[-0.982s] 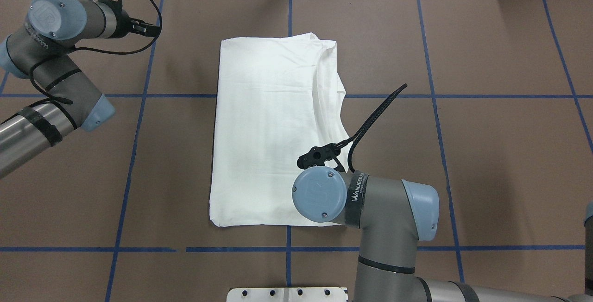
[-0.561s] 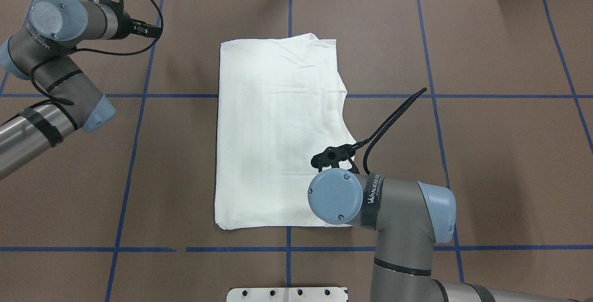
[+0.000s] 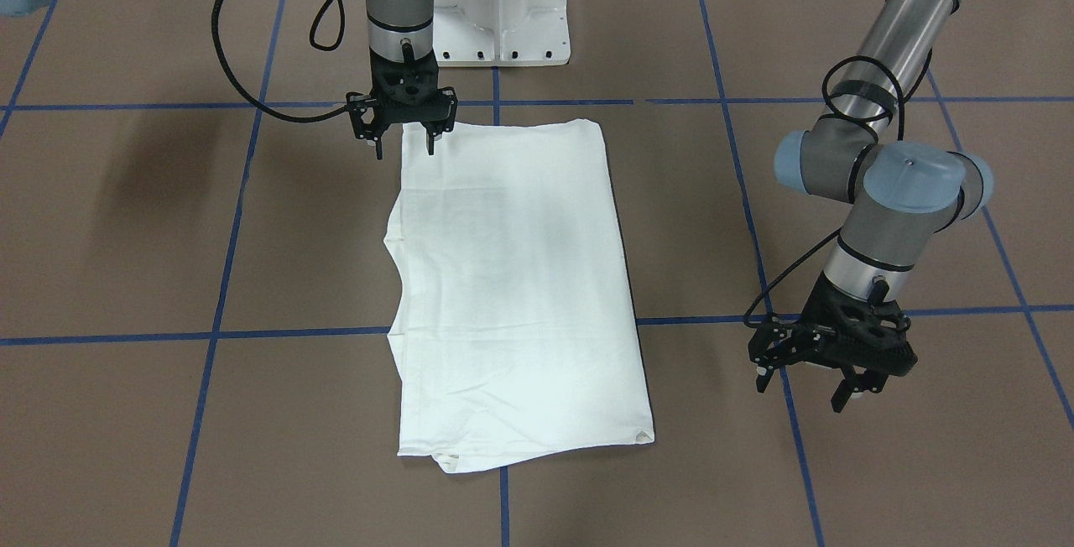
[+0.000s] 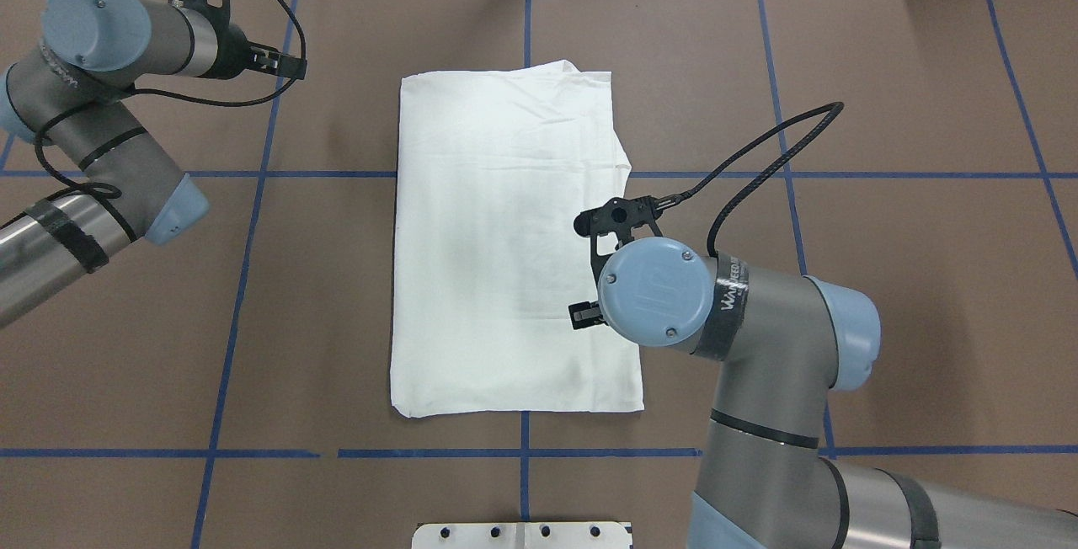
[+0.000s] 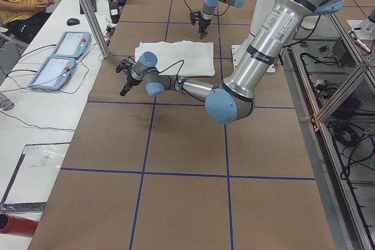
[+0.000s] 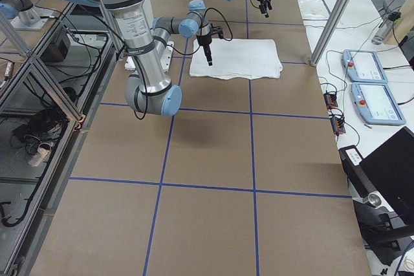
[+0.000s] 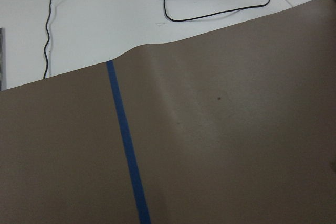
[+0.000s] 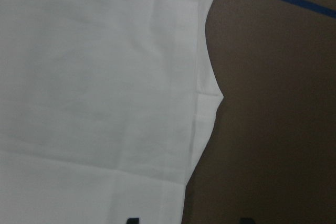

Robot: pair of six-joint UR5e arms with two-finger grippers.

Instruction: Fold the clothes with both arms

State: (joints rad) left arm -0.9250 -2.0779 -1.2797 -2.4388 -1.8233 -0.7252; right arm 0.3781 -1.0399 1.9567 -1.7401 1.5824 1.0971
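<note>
- Beneath the right claw (image 3: 404,143): the near right-hand stretch of the white T-shirt (image 4: 505,237). The shirt lies flat on the desk (image 4: 909,322), folded to a long panel.
- Right claw: fingers spread wide, empty, hovering. One finger is above cloth, the other above bare desk just outside the hem.
- Left claw (image 3: 801,392): spread wide, empty, over bare desk. It is well apart from the shirt's far left side; its wrist view shows no cloth.
- Risk 1: a shallow pinch. The edge under the right claw is stacked in layers and steps inward ahead of it. Closing here may catch the top layer only, and the panel would peel open.
- Risk 2: a missed grasp. With one finger outside the hem, a straight descent may close on the desk or nip only the cloth's margin.
- Risk 3: a skewed fold. The left claw is far from its edge; if the right side lifts alone, the panel is likely to drag and twist.
- Risk 4: a layer already protrudes at the end farthest from the right claw, and further folding may worsen it.
</note>
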